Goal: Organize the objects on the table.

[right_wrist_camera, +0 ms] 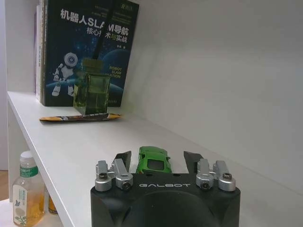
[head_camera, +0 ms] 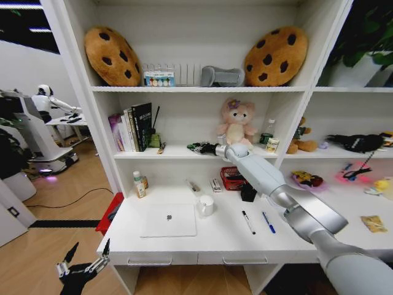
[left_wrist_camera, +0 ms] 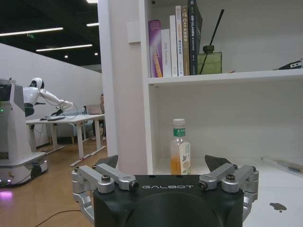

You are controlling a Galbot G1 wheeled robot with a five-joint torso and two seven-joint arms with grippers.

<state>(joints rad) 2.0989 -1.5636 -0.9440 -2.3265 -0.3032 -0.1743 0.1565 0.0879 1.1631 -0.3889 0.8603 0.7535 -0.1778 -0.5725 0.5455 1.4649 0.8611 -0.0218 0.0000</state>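
My right gripper (head_camera: 193, 147) reaches onto the middle shelf and stands open around a small green toy car (right_wrist_camera: 154, 161), which rests on the shelf board between the spread fingers (right_wrist_camera: 124, 160) with gaps on both sides. On the white table (head_camera: 215, 238) lie a silver laptop (head_camera: 169, 220), a black pen (head_camera: 248, 222) and a blue pen (head_camera: 268, 222). My left gripper (head_camera: 88, 253) hangs open and holding nothing, low beside the table's left end.
A white mug (head_camera: 206, 205), a juice bottle (head_camera: 140, 184) and a red basket (head_camera: 232, 178) stand at the table's back. On the shelf near the car are books (right_wrist_camera: 90, 47), a green diffuser bottle (right_wrist_camera: 92, 92) and a flat packet (right_wrist_camera: 78, 117). A plush toy (head_camera: 236, 123) sits beside my right arm.
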